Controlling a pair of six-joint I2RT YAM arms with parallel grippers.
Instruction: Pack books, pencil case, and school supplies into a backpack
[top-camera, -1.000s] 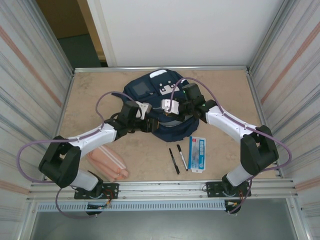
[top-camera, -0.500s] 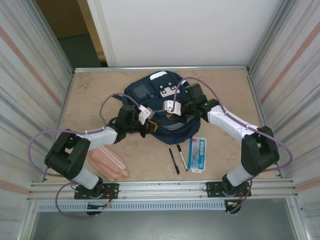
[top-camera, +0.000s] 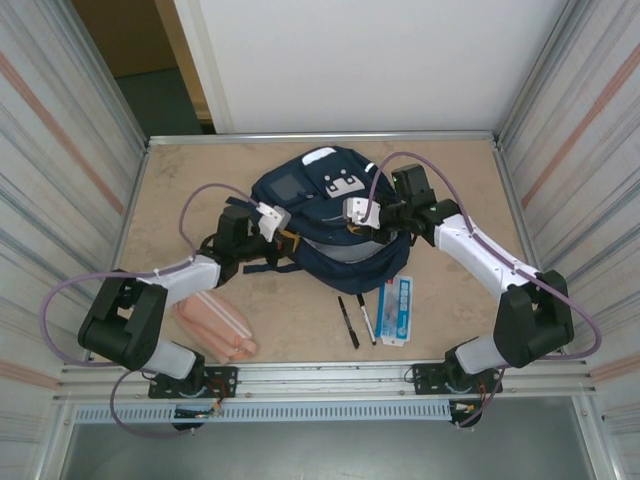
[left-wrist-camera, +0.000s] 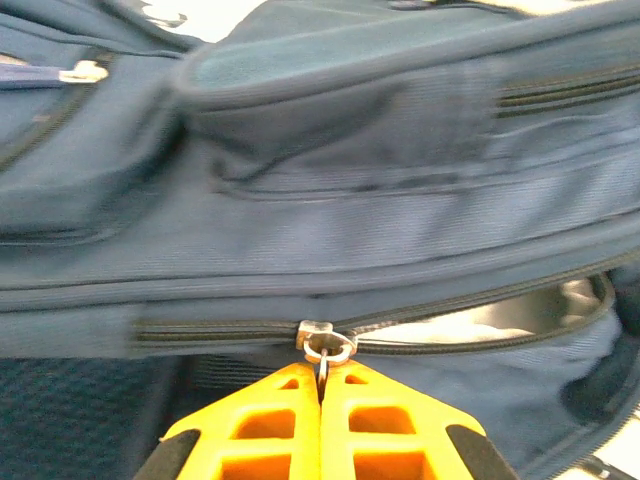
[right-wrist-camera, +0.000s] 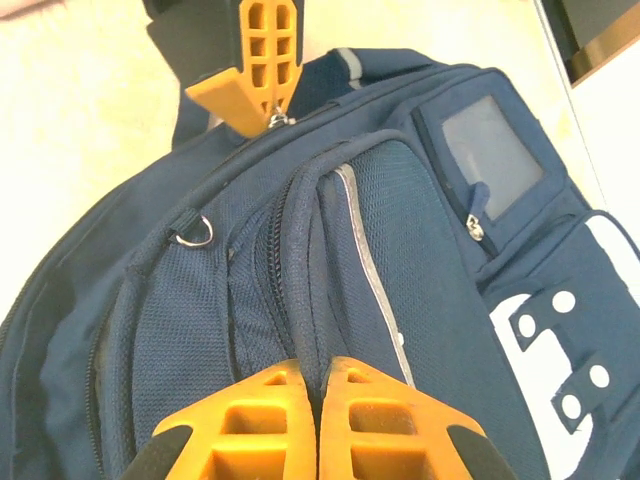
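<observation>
Locate the large navy-blue fabric backpack (top-camera: 318, 205) at the middle of the beige worktop (top-camera: 180, 190), white and grey front patches turned up and toward the far edge. Find the left pincer (top-camera: 287, 238) at the backpack's near-left flank. Find the right pincer (top-camera: 352, 228) on top of the backpack, right of centre.

Check the left pincer (left-wrist-camera: 322, 372) in the left wrist view: orange fingers (left-wrist-camera: 345, 395) pressed together, clenched on the small metal zip pull (left-wrist-camera: 326, 349) hanging from the slider. Note the zip (left-wrist-camera: 220, 331) closed to the left of the slider and parted to the right of it, exposing pale lining (left-wrist-camera: 480, 322). Confirm the same grip from the right wrist view, near the upper edge: left pincer (right-wrist-camera: 268, 112) tip-down on a seam of the backpack (right-wrist-camera: 400, 250).

Check the right pincer (right-wrist-camera: 320, 375) in its own wrist view: fingers clenched tight together, tips against the blue mesh fabric of the backpack. Fabric caught between them or not: cannot tell.

Locate the loose items on the near strip of worktop:
- Soft, oblong, translucent salmon-pink pencil case (top-camera: 215, 330): near-left, lying diagonally beside the left arm's lower link.
- Two slim black pens (top-camera: 348, 322): near the middle, side by side, just in front of the backpack.
- Flat rectangular blue-and-white box (top-camera: 395, 308): just right of the pens, red mark at its far-left corner, far end close to the backpack's near edge.
</observation>
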